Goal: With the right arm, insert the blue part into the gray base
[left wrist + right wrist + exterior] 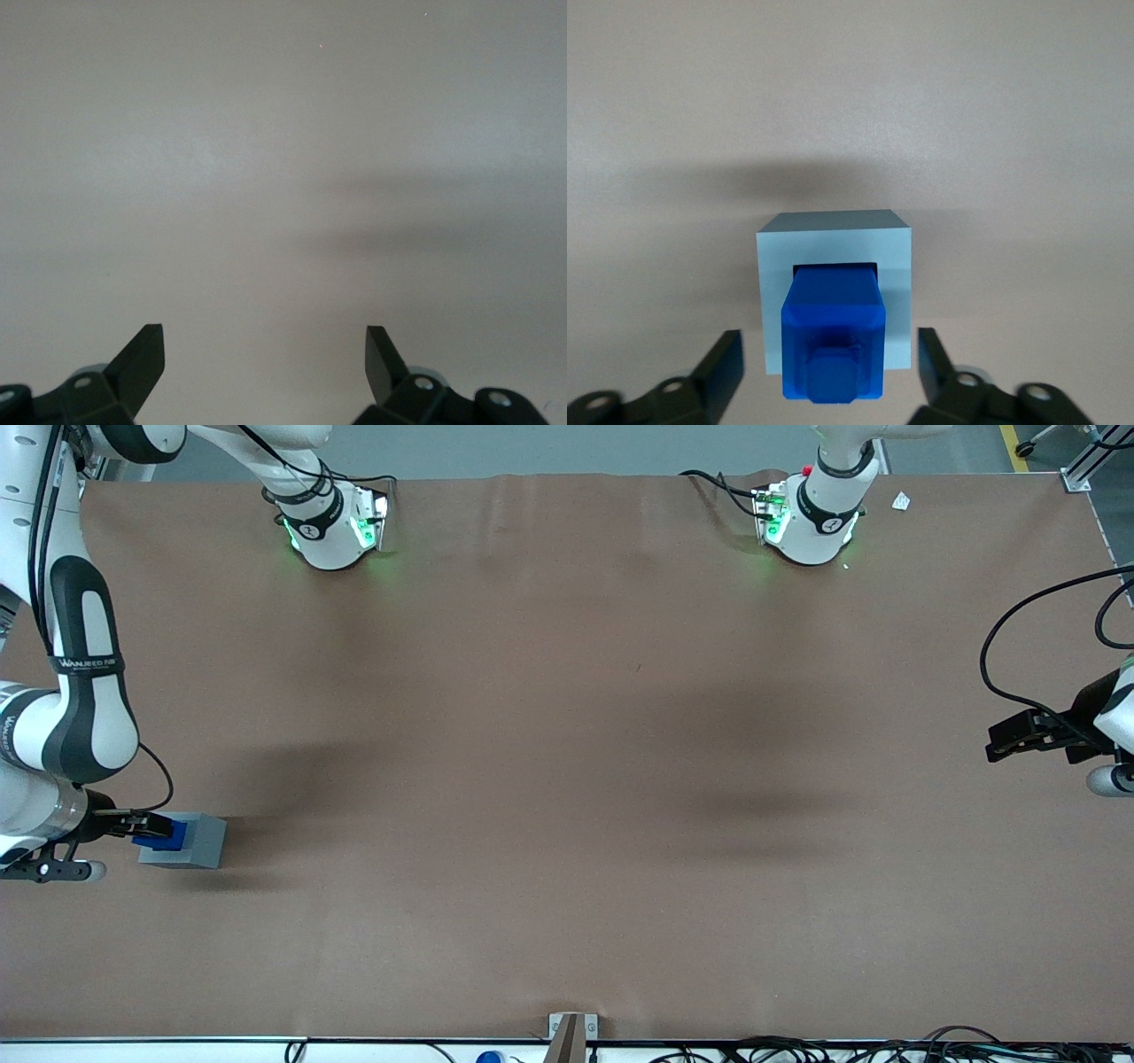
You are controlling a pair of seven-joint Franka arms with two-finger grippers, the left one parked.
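While our black two-finger tool (831,367) hangs directly over the blocks with its fingers (719,365) spread wide and clear of the blue sides, nothing is gripped, so the step in hand looks to us like the release and check after seating. The small bright blue plastic block (833,332) stands in the square recess of the light gray boxy base (833,243), its stepped nub facing up toward the wrist camera. A thin dark gap shows along one edge of the recess, and the blue block rises well above the gray top face, so we cannot tell whether it has bottomed out.

In the front view the tool (146,825) sits at the working arm's end of the brown worktop (567,779), the blue block (171,833) on the gray base (190,843), close to the white jointed right arm (84,691).

To finish well, we would lift straight up along the block's axis, keeping both fingers equally clear so neither drags a blue wall and tips the part. If the block is judged proud, a gentle downward press on the nub with the fingers brought together should seat it. The base is loose on the worktop, so any sideways push could slide it.
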